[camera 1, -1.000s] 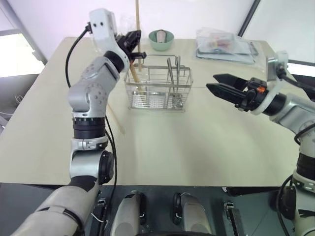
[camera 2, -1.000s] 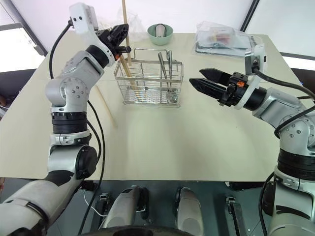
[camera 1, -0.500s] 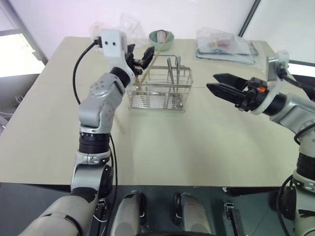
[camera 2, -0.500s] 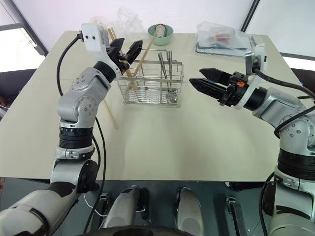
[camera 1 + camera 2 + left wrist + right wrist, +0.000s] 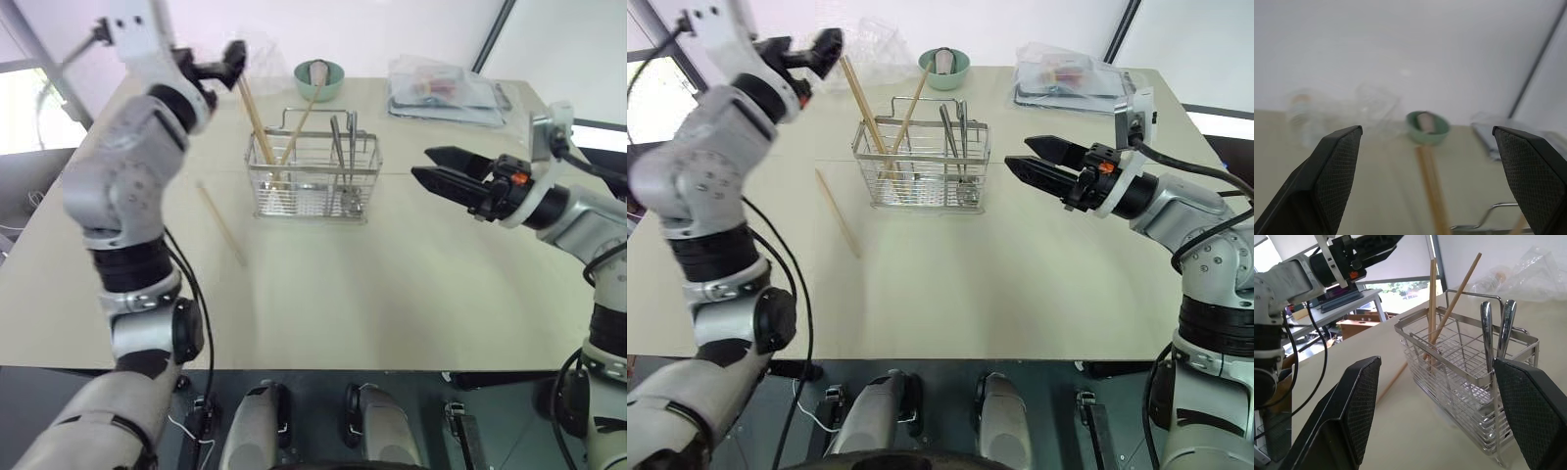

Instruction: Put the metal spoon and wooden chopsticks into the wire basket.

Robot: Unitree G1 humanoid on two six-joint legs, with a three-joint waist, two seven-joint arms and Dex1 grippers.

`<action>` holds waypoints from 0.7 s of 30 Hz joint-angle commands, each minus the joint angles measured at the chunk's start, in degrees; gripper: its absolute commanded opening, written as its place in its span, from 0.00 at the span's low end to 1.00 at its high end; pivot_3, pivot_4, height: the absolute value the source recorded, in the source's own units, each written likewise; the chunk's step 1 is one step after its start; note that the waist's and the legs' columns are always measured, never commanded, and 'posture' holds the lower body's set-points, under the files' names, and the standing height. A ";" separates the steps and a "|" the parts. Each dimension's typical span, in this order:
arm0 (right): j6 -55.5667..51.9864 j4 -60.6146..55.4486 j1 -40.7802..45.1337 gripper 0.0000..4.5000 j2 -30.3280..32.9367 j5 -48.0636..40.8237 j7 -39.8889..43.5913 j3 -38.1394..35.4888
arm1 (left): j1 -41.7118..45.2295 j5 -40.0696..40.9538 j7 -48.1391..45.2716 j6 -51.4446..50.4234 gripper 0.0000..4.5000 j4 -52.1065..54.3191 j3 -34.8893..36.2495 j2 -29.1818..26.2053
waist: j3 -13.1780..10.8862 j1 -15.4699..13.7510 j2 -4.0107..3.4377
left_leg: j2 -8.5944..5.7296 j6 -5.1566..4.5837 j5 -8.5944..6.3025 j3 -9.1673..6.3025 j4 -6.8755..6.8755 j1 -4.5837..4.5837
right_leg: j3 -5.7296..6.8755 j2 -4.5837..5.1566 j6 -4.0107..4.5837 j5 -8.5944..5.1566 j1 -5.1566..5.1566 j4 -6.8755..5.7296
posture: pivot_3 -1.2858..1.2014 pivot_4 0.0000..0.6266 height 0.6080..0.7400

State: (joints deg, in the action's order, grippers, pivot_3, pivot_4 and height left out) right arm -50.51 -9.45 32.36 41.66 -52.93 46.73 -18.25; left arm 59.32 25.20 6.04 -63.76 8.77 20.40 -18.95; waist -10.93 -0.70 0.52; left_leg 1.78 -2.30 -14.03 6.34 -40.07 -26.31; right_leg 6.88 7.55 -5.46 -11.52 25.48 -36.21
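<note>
The wire basket (image 5: 313, 178) stands at the middle back of the table. Three wooden chopsticks lean in its left part, two tilted left (image 5: 257, 122), one tilted right (image 5: 299, 117). Another chopstick (image 5: 221, 225) lies flat on the table left of the basket. The metal spoon (image 5: 1485, 330) stands handle-up in the right part beside a second metal utensil (image 5: 1506, 328). My left gripper (image 5: 220, 64) is raised above and left of the basket, open and empty, its fingers (image 5: 1332, 171) wide apart. My right gripper (image 5: 421, 163) hovers open and empty to the right of the basket.
A green bowl (image 5: 320, 78) sits behind the basket. A clear plastic tray with packets (image 5: 446, 88) lies at the back right. Crumpled clear plastic (image 5: 1374, 105) lies at the back left. Bare tabletop (image 5: 372, 284) spreads in front of the basket.
My left gripper opened and let go of the chopstick it held upright over the basket. That chopstick now leans in the basket. The left arm swung up and left; the right arm stayed still.
</note>
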 commanded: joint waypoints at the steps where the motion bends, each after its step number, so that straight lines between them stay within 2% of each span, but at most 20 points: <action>1: 1.95 0.12 1.19 0.83 -0.12 0.33 0.85 0.06 | 2.00 -3.38 7.65 -12.22 0.99 0.69 4.12 1.34 | 0.00 -0.14 0.00 | -0.01 0.00 0.00 -0.01 0.00 0.01 | 0.01 0.00 0.00 0.00 -0.03 0.01 | 0.52 0.24 0.75; 7: 3.24 0.97 1.66 0.83 -1.21 0.86 1.31 1.47 | 1.89 -9.55 14.67 -19.28 0.99 -2.31 8.93 8.71 | -0.01 -0.22 0.03 | -0.04 0.07 0.04 -0.05 -0.03 -0.02 | 0.05 0.02 -0.01 0.00 -0.06 0.02 | 0.52 0.24 0.75; 10: 3.41 1.02 1.87 0.83 -1.55 0.91 1.26 1.96 | 0.53 -11.78 14.95 -16.13 0.99 -6.51 7.39 10.40 | -0.01 -0.05 0.03 | -0.03 0.09 0.05 -0.05 -0.01 -0.02 | 0.05 0.00 0.00 0.00 -0.04 0.02 | 0.52 0.24 0.75; 15: 3.78 0.04 1.31 0.83 -1.31 1.41 1.63 2.93 | 0.06 -13.87 17.54 -11.59 0.99 -18.12 12.34 13.28 | 0.00 -0.05 0.03 | -0.03 0.10 0.05 -0.03 0.00 0.00 | 0.05 0.01 0.00 0.00 -0.04 0.02 | 0.52 0.24 0.75; 18: 3.93 -0.95 0.54 0.83 -0.99 1.38 1.70 3.09 | 0.31 -14.18 17.72 -6.74 0.99 -26.21 13.43 12.92 | -0.01 -0.04 0.03 | -0.02 0.10 0.04 -0.03 0.00 0.00 | 0.05 0.01 0.00 0.00 -0.03 0.02 | 0.52 0.24 0.75; 21: 3.51 -1.74 0.30 0.83 -0.35 0.92 1.93 2.55 | 1.38 -14.61 16.34 -0.97 0.99 -34.85 11.45 11.62 | 0.00 -0.20 0.03 | -0.02 0.10 0.04 -0.03 0.00 -0.01 | 0.06 0.02 0.00 0.00 -0.02 0.02 | 0.52 0.24 0.75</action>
State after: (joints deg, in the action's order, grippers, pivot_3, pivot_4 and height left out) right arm -47.61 -8.87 32.32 40.24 -51.28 48.14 -14.24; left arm 59.40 11.23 23.17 -68.00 -23.07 32.87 -6.47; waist -10.94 -0.90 0.55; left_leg 1.75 -2.20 -13.99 6.31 -40.07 -26.31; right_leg 6.94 7.59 -5.46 -11.52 25.44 -36.19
